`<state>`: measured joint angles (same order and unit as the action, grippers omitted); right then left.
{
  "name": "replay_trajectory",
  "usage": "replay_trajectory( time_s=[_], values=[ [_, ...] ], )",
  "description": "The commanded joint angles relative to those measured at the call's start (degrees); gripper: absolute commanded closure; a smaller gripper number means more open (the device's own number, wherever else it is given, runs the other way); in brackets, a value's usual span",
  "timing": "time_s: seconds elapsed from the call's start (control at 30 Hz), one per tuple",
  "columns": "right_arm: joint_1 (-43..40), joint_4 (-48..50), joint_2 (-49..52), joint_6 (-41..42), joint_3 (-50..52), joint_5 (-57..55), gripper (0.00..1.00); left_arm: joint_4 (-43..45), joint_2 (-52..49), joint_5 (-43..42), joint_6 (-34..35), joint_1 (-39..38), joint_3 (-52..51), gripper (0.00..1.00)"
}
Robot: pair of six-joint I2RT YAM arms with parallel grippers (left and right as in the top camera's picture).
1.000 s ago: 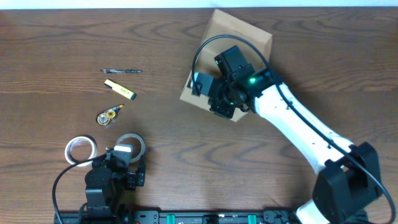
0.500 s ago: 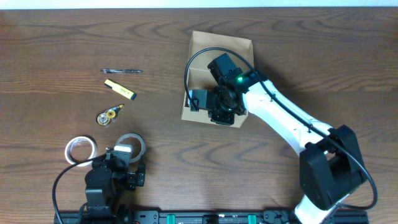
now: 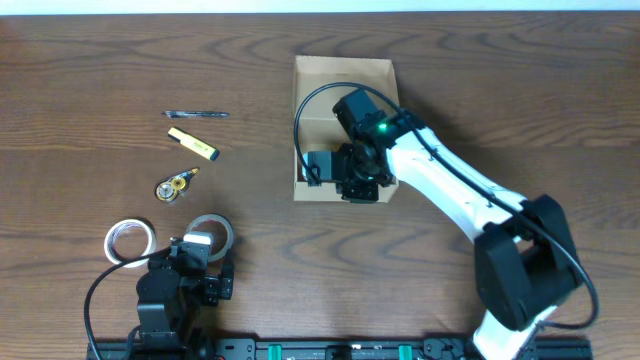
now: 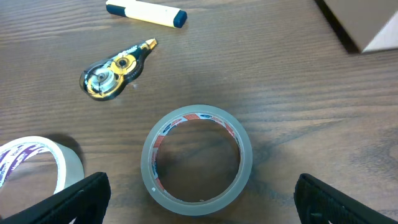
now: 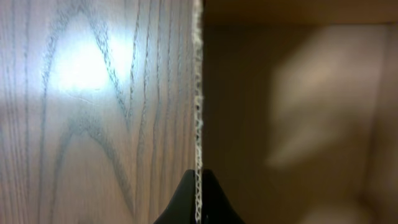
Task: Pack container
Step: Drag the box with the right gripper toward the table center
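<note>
The container [image 3: 345, 80] is an open tan cardboard box at the middle back of the table, its sides square to the table edges. My right gripper [image 3: 338, 176] reaches into its near part and is shut on the thin edge of one wall. In the right wrist view that wall edge [image 5: 198, 93] runs straight into the closed jaws [image 5: 198, 190], with table wood to the left and the box's inside to the right. My left gripper [image 4: 199, 208] is open and empty, low at the front left over a clear tape roll [image 4: 196, 158]. A corner of the box [image 4: 367, 22] shows in the left wrist view.
A white tape roll [image 3: 130, 240] and the clear tape roll [image 3: 214, 230] lie at the front left by the left arm. A correction tape dispenser [image 3: 175, 186], a yellow highlighter [image 3: 192, 144] and a pen [image 3: 197, 114] lie left of the box.
The right gripper has turned the box from a skewed angle to square with the table and shifted it a little left. The left arm has not moved.
</note>
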<state>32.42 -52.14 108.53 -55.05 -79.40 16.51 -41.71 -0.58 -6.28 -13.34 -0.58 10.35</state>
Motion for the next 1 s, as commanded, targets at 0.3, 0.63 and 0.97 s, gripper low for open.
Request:
replay_trajectory(
  time_s=[0.3, 0.63, 0.97],
  values=[
    [3.48, 0.24, 2.67, 0.39, -0.52, 0.85, 0.41, -0.44, 0.37, -0.79, -0.17, 0.20, -0.92, 0.05],
    [3.91, 0.15, -1.40, 2.34, -2.51, -4.76, 0.23, -0.44, 0.37, -0.79, -0.17, 0.20, -0.92, 0.05],
    [3.93, 1.03, -16.00, 20.57, -4.98, -5.01, 0.01, -0.44, 0.37, -0.79, -0.17, 0.20, -0.92, 0.05]
  ],
)
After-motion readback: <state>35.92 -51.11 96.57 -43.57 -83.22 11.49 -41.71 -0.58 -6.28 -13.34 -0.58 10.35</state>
